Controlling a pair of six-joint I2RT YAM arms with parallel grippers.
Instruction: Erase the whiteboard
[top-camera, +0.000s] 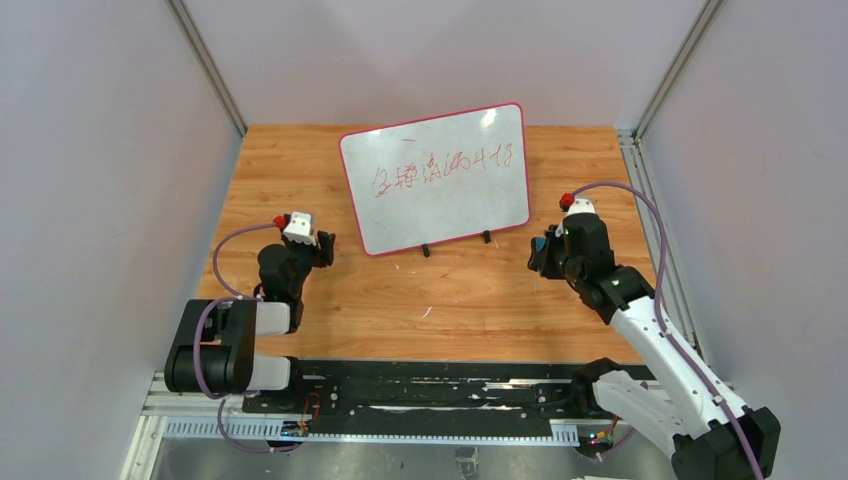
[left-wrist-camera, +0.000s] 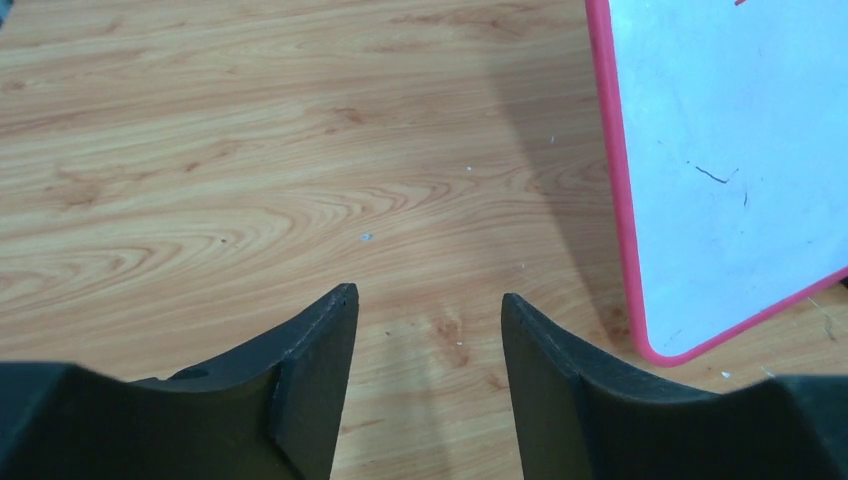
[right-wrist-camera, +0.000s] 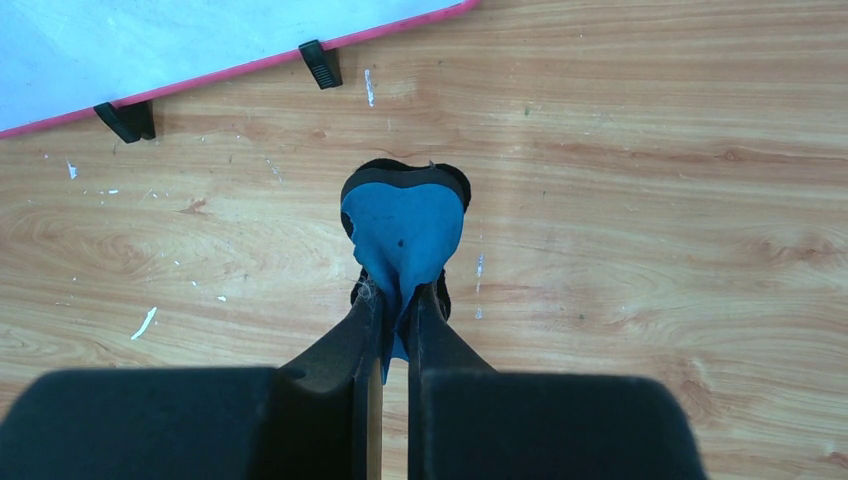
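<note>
The whiteboard (top-camera: 432, 180) stands tilted on two small black feet at the middle back of the table, with a thin red-pink frame and a line of red handwriting across its upper part. My left gripper (top-camera: 325, 247) sits just off its lower left corner. In the left wrist view that gripper (left-wrist-camera: 428, 302) is open over bare wood, with the whiteboard (left-wrist-camera: 730, 170) to its right. My right gripper (top-camera: 540, 255) is right of the board's lower right corner. It (right-wrist-camera: 398, 295) is shut on a small blue-and-black eraser (right-wrist-camera: 405, 225), below the whiteboard (right-wrist-camera: 150, 40).
The wooden table (top-camera: 470, 300) carries small white crumbs near the board's feet (right-wrist-camera: 320, 62). Grey walls with metal posts close in the left, right and back. A black rail (top-camera: 430, 390) runs along the near edge between the arm bases.
</note>
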